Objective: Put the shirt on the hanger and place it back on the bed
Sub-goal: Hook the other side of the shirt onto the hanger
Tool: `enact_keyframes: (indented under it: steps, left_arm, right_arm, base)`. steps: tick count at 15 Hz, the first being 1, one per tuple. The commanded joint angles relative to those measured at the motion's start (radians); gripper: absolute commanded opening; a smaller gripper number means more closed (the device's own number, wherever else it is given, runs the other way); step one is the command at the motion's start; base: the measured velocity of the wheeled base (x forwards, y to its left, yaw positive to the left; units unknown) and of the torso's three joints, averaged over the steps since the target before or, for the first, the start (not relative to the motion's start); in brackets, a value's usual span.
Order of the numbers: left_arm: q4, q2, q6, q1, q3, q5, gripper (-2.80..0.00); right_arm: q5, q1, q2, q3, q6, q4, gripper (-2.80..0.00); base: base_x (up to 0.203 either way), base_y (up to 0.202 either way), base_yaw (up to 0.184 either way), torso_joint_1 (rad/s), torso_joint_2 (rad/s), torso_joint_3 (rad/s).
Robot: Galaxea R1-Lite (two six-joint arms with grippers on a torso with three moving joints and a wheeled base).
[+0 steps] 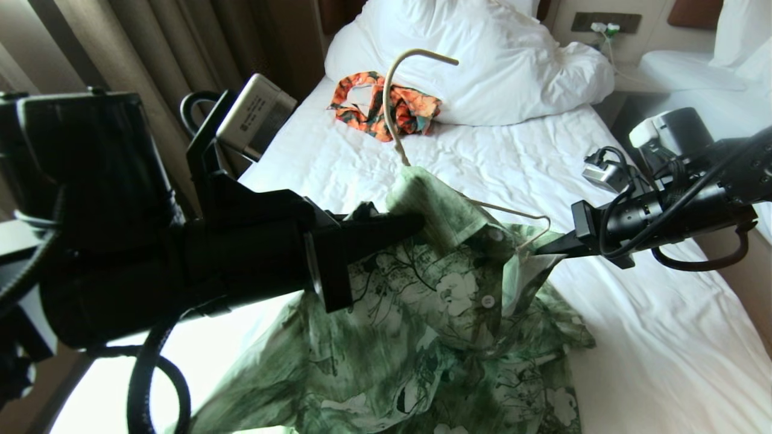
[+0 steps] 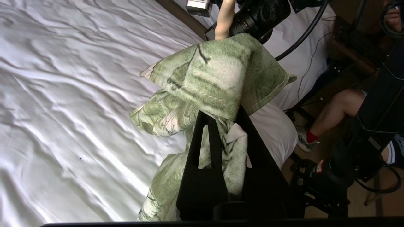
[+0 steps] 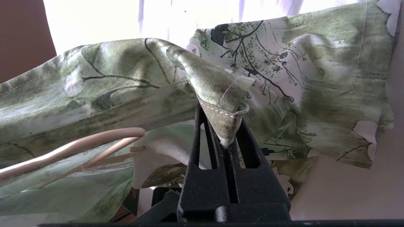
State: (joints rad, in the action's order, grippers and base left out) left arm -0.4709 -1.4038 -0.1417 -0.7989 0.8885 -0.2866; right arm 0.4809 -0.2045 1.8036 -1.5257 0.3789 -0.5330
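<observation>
Two hands pinching shirt (image 1: 434,313) | bed (image 1: 633,337): wrinkled white sheet | curtains (image 1: 181,54) left

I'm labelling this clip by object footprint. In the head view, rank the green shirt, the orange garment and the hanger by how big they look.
1. The shirt, by far the largest.
2. The orange garment and the hanger: unsure; the hanger spans further but is thin wire, partly inside the shirt.

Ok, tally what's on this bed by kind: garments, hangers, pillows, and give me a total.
Garments: 2, the green floral shirt and the orange patterned garment
Hangers: 1, the cream hanger, inside the shirt
Pillows: 1 clearly visible, the white pillow
Total: 4
</observation>
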Motion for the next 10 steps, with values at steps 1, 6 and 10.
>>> enact_keyframes:
  steps: [1,6,10]
  left_arm:
    - [-0.002,-0.003,-0.001,0.003,0.006,-0.002,-2.80]
    - [-0.003,-0.009,0.002,0.006,0.009,-0.002,-2.80]
    - [-0.003,-0.017,0.034,0.004,0.000,-0.003,-2.80]
  right_arm:
    - [0.004,-0.003,-0.003,0.001,0.003,-0.004,-2.80]
    - [0.005,-0.004,-0.023,-0.002,0.005,-0.004,-2.80]
    - [0.004,0.002,-0.029,-0.023,0.011,-0.004,-2.80]
  base:
    - [0.000,0.000,0.000,0.000,0.00,0.000]
    - [0.000,0.000,0.000,0.000,0.00,0.000]
    - [0.000,0.000,0.000,0.000,0.00,0.000]
